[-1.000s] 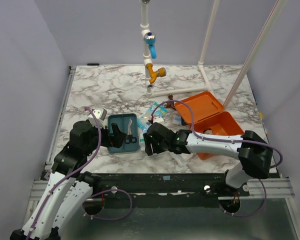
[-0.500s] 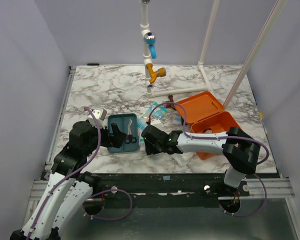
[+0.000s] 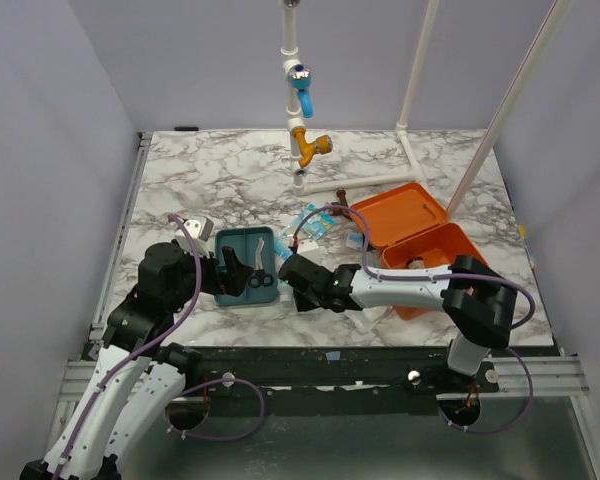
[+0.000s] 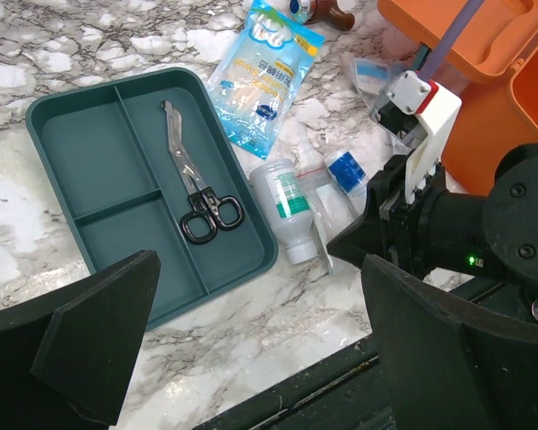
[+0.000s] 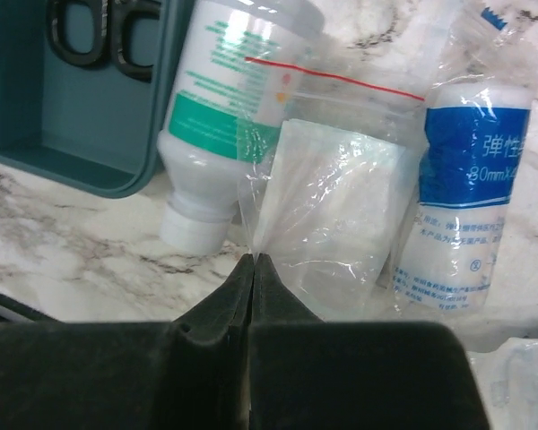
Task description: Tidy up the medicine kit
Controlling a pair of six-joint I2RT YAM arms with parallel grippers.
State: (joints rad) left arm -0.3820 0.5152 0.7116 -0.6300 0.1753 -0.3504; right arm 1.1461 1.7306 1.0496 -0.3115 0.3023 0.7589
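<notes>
Right hand point(image 5: 253, 260) pinched tight on a corner of the clear bag point(image 5: 332, 206) by the white bottle point(image 5: 224, 116); left hand point(image 4: 260, 269) gapes wide, empty, over the teal tray point(image 4: 90, 152); farther right on the table point(image 3: 210, 170), the medicine kit point(image 3: 405, 218) lies open

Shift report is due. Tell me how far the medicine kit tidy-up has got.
Done: the orange box is open and the scissors lie in the teal tray. In hand: the right tool is pinching a corner of the clear bag. To do: the white bottle, bandage roll and blue packet lie loose on the table.
</notes>
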